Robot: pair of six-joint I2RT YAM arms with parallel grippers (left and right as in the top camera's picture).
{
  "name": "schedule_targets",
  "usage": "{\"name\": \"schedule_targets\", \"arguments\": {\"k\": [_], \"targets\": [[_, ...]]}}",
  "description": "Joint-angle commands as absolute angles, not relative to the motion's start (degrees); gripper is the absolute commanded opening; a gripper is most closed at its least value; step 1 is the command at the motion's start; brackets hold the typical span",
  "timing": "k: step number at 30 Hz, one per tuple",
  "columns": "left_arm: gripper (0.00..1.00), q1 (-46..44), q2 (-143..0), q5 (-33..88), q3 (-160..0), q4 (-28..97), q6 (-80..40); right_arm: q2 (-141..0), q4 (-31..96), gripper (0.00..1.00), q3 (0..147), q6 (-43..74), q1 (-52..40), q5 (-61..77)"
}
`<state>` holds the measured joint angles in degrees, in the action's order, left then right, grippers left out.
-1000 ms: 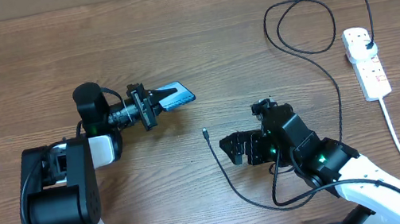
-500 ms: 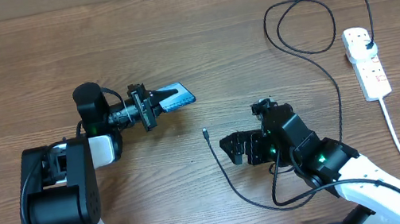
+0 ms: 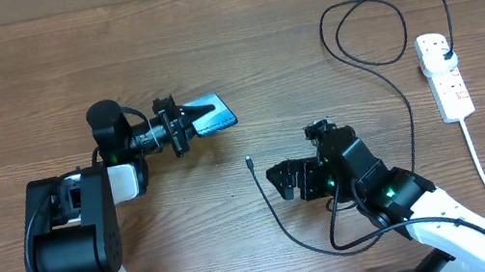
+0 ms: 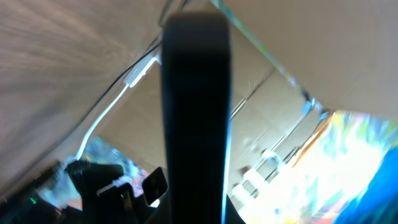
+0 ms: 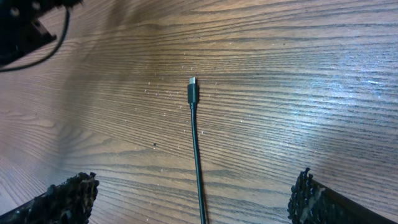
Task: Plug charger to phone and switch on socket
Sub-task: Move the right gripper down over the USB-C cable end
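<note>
A: On the table's (image 3: pixel 18 74) left side: status?
B: Left tool (image 3: pixel 185 128) pinching phone (image 3: pixel 213 116). Right tool (image 3: pixel 281 181) spread; charger (image 5: pixel 192 94) tip lies just ahead, plug seated in socket (image 3: pixel 443 75).

Left gripper (image 3: pixel 188 123), toward the left edge, is clamped on the phone (image 3: pixel 215 118); right gripper (image 3: pixel 281 182), toward the near edge, has its fingers spread wide.

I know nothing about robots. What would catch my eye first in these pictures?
The left gripper holds a bright blue phone, left of centre over the wooden table. The right gripper hangs open near the tip of the black charger, whose cable loops away to the white socket at the far right.
</note>
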<state>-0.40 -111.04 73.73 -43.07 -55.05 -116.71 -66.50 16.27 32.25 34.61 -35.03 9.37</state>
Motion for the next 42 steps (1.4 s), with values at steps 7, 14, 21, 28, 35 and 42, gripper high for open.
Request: {"name": "schedule_targets", "arguments": {"k": [7,14,21,28,35,42], "targets": [[0.04,-0.82,-111.26,68.75,-44.97,-63.68,-103.22,-66.74,12.64,0.91,32.32,25.41,-36.82,8.14],[0.04,-0.82,-111.26,68.55,-47.88,-57.74,-91.74,-69.89,8.75,0.89,32.91,19.38,-39.53,4.62],[0.04,-0.84,-111.26,68.82,-53.12,-49.58,-83.99,-75.11,8.25,0.85,35.73,15.92,-39.59,3.88],[0.04,-0.82,-111.26,68.64,-54.52,-47.37,-80.82,-81.28,8.16,0.84,37.58,12.91,-41.93,1.04],[0.04,-0.78,-111.26,66.57,-54.52,-44.29,-77.10,-85.97,5.48,0.84,37.91,11.03,-44.14,-3.84],[0.04,-0.78,-111.26,64.03,-54.52,-40.07,-73.21,-87.39,0.03,0.84,37.93,10.76,-44.21,-6.00]]}}
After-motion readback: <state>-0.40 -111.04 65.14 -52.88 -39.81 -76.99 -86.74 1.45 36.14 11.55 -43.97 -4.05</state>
